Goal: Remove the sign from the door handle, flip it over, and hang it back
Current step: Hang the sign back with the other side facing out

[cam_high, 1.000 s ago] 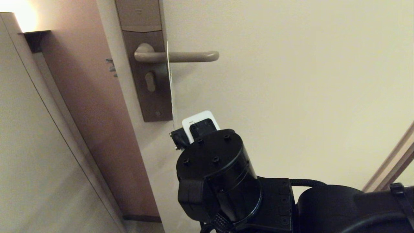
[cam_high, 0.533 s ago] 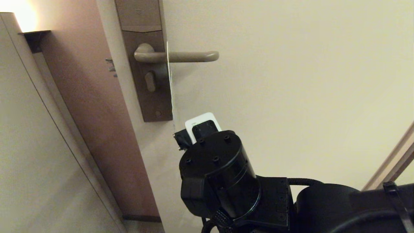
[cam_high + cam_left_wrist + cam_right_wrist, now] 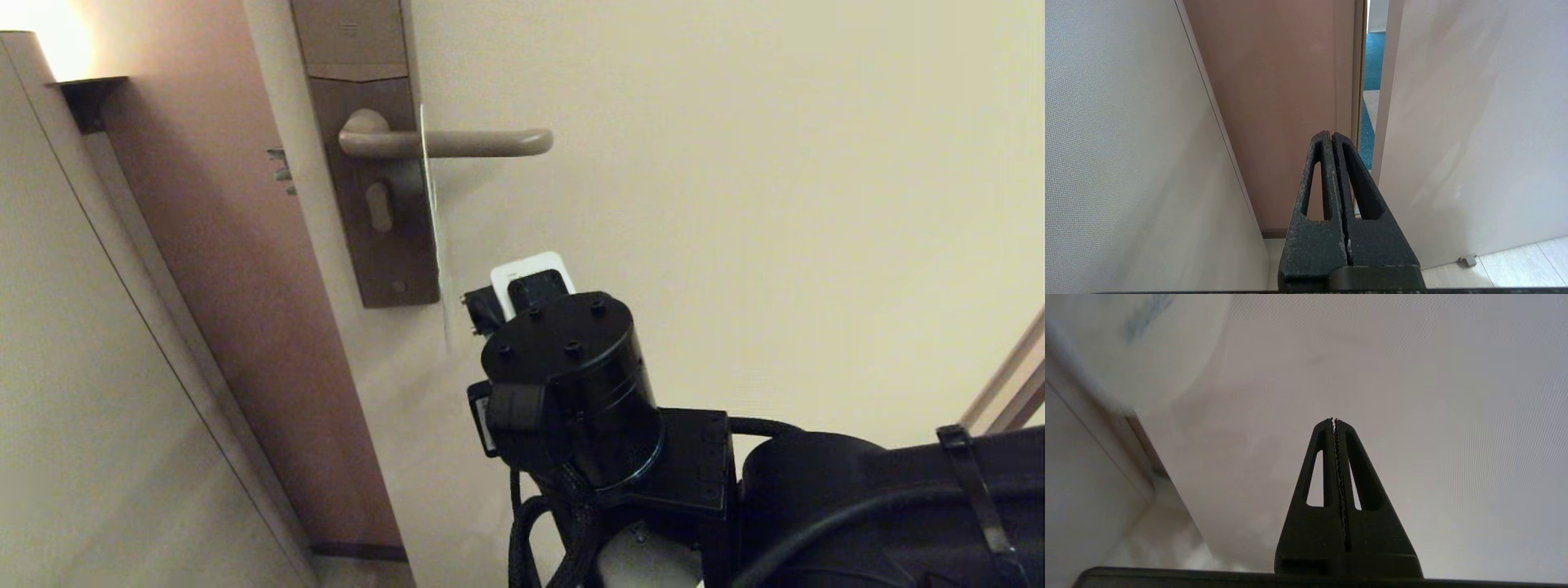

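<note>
Sign hangs on door handle; right end effector closed just beside, apart.

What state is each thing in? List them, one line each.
sign: hangs on the door handle, edge-on to the head camera.
door handle: level, carrying the sign.
right pincer: shut, empty, near the sign's lower end.
left pincer: shut, empty, facing the door gap.
door: ajar.
wall lamp: lit.
</note>
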Robot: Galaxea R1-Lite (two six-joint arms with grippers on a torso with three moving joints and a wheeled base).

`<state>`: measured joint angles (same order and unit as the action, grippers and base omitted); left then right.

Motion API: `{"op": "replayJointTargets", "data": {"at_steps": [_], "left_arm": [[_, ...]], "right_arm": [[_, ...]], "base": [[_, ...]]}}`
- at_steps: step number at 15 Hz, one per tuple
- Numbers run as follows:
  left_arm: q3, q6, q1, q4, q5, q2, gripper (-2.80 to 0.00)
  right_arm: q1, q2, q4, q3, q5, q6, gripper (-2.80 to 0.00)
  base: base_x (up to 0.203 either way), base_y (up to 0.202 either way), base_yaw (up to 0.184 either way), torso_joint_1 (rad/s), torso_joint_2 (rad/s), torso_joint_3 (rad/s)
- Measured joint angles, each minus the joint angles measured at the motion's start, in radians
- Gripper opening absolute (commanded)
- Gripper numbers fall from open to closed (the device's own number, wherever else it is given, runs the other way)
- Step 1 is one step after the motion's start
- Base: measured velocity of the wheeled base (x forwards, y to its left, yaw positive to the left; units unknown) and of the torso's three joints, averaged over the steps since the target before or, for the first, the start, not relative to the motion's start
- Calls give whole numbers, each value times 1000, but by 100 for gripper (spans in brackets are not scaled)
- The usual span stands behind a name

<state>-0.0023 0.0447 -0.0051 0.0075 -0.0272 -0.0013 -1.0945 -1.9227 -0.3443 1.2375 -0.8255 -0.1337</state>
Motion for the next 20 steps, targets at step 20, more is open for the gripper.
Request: {"op": "replayJointTargets", "data": {"at_steps": [20], "left_arm": [[0,0,0,0,0,0,-280]], "right_arm": [[44,-19,-36,184,-21,1,-280]], "base": [[0,0,0,0,0,0]]}}
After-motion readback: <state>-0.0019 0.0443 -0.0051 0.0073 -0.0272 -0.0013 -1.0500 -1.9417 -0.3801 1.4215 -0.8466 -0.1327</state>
